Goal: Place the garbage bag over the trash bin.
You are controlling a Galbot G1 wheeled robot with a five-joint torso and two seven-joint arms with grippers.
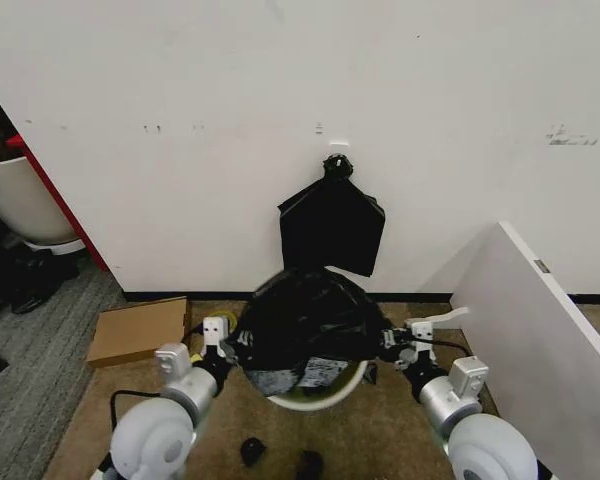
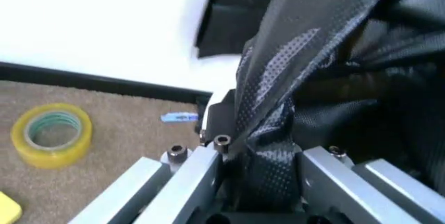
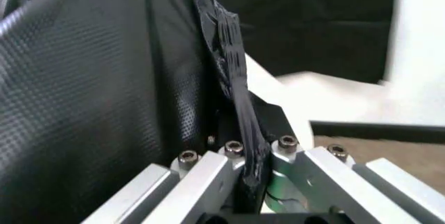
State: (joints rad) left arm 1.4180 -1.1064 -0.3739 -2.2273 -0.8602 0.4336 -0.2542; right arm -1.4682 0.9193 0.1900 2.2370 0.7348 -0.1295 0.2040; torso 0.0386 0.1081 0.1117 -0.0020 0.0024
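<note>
Two grippers share the load at the lower centre of the head view: the left gripper (image 1: pixel 223 340) pinches the left edge of the garbage bag (image 1: pixel 305 320), and the right gripper (image 1: pixel 398 345) pinches the opposite edge. In the left wrist view, a gathered fold of the black film runs down between the fingers of the left gripper (image 2: pixel 261 177), which are pressed together on it; the right wrist view shows a thinner pleat clamped the same way in the right gripper (image 3: pixel 247 174).

Holding it at two opposite sides looks meant to keep the bag's mouth stretched wide, so that it can drop around the trash bin (image 1: pixel 325 398), whose white rim peeks out just beneath the film, below the middle of the frame. The bag bulges upward like a dome over the bin, its mouth apparently facing down. Its widest span runs left to right between the grippers. Whether the film already touches the rim cannot be told.

Higher up, a flat black bundle (image 1: pixel 332 222) hangs on the wall. A roll of yellow tape (image 2: pixel 52 134) lies on the carpet at the left.
</note>
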